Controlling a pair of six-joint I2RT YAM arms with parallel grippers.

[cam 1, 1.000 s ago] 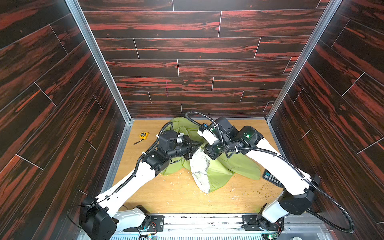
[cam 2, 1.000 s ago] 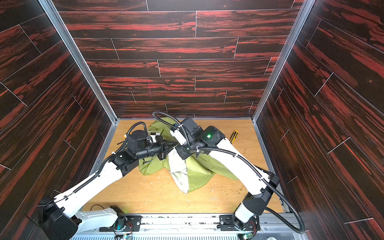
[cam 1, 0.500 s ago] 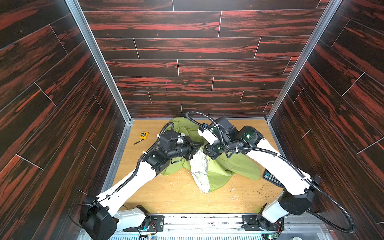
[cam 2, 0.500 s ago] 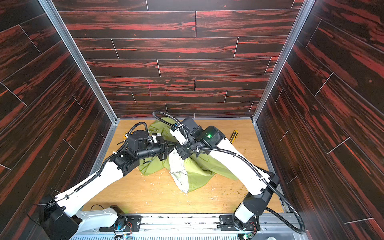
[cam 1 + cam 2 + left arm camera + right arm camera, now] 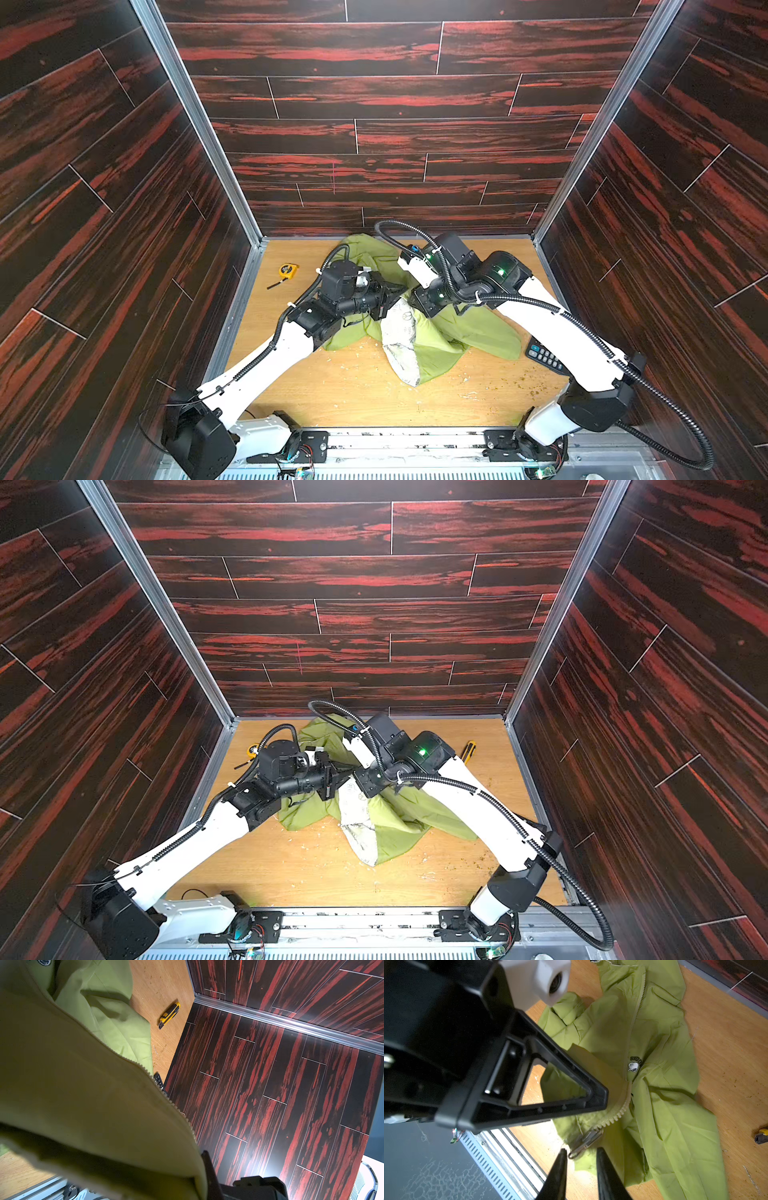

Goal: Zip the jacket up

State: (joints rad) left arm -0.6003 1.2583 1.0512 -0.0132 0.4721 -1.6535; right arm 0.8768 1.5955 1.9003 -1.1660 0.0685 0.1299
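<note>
Change from a second before: none visible in both top views; my arms and the jacket (image 5: 436, 347) kept their places.
Position: jacket, green, was heaped mid-table (image 5: 332, 395), reaching the back edge; whitish lining (image 5: 401, 345) was turned out toward the front edge.
My left gripper (image 5: 399, 293): clamped on the jacket's toothed zipper edge (image 5: 618, 1109), holding it off the table.
My right gripper (image 5: 581, 1152): narrowly parted, gripping nothing; zipper pull (image 5: 586, 1140) lay just beyond my fingertips (image 5: 562, 1159), contact I could not tell.
Also: tape measure (image 5: 287, 271) near back left corner; knife (image 5: 469, 750) near back right corner; remote (image 5: 544, 357) at right edge.
</note>
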